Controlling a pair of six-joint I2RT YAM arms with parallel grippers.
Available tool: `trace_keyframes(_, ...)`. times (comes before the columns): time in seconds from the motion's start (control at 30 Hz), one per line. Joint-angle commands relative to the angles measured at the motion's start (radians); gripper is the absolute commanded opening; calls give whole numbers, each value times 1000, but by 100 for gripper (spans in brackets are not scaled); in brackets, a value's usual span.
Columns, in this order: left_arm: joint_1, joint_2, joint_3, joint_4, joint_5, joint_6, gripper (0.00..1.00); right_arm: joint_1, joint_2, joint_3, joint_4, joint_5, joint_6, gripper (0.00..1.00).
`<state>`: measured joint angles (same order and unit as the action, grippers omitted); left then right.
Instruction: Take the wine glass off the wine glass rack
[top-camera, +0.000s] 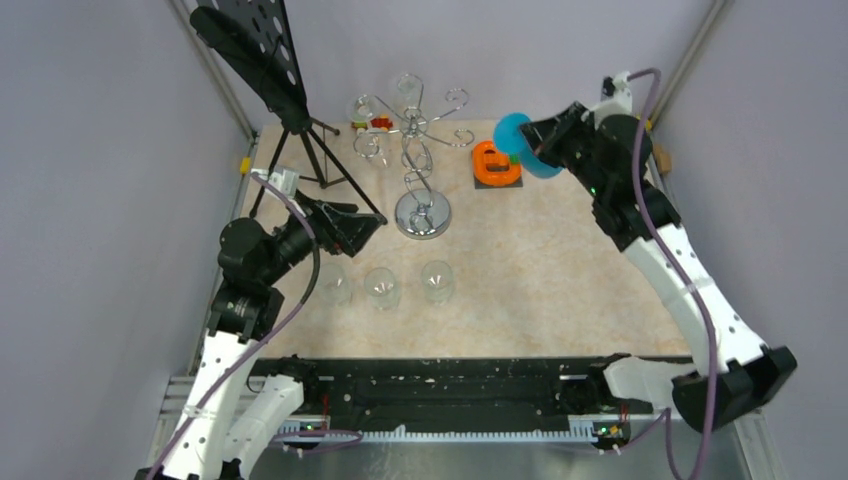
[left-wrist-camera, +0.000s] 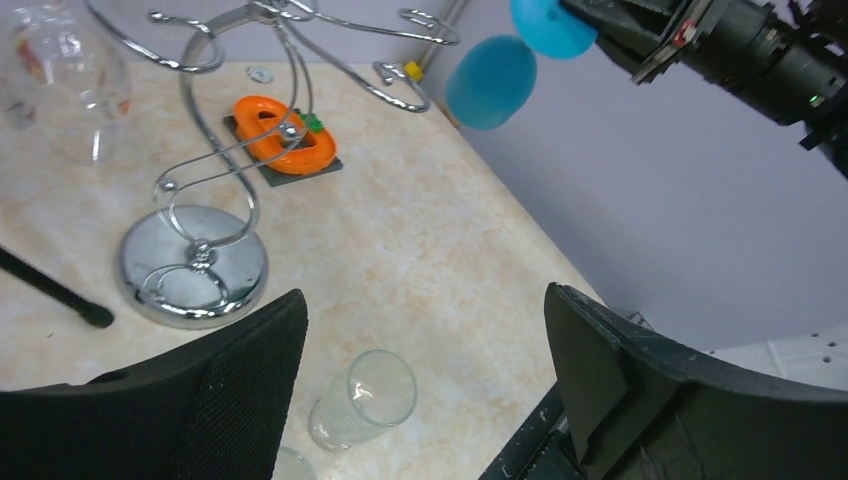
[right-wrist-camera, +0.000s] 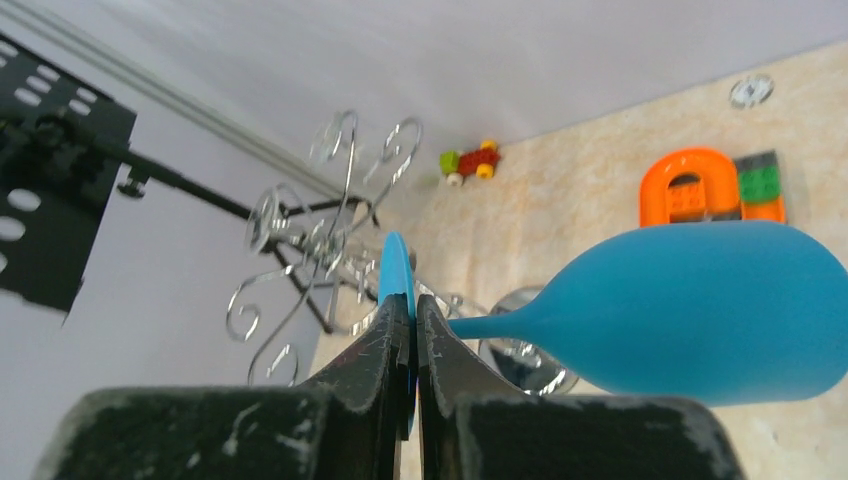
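The right tool (right-wrist-camera: 407, 312) clamps the foot of a blue wine glass (right-wrist-camera: 700, 305), holding it in the air at three o'clock from the chrome rack (top-camera: 421, 160), clear of its hooks. The left tool (top-camera: 352, 228), jaws spread wide and empty, hovers above the surface (top-camera: 560, 260) at the rack's eight o'clock.

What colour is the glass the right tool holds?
The wine glass is turquoise blue; right wrist view.

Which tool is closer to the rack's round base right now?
Left. The left tool sits open just left of the rack's mirrored base; the right tool is farther back and right, gripping the blue wine glass.
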<state>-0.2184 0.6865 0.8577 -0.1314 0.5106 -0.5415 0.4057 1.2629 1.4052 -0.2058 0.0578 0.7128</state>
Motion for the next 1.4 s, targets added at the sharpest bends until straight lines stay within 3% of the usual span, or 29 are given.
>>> trace_keyframes(0.0, 1, 27, -31, 195, 152, -90, 91, -22, -165, -141, 35, -218, 78, 0)
trace_keyframes(0.23, -11, 182, -98, 355, 131, -502, 91, -22, -364, -263, 271, -546, 330, 0)
trace_keyframes(0.33, -29, 274, -100, 455, 215, -656, 92, -22, -425, -288, 350, -613, 412, 0)
trace_keyframes(0.5, -150, 402, -116, 785, 255, -846, 92, -21, -515, -335, 382, -627, 440, 0)
trace_keyframes(0.67, -274, 468, -78, 897, 218, -858, 91, -21, -543, -423, 548, -696, 565, 0)
trace_keyframes(0.8, -312, 468, -77, 969, 189, -864, 90, -21, -556, -476, 640, -719, 632, 0)
trace_keyframes(0.93, -315, 466, -52, 1002, 231, -870, 74, -21, -557, -491, 638, -707, 631, 0)
trace_keyframes(1.0, -316, 467, -18, 962, 266, -853, 71, -20, -554, -492, 649, -707, 630, 0)
trace_keyframes(1.37, -320, 471, 26, 967, 301, -829, 75, -21, -544, -527, 737, -712, 699, 0)
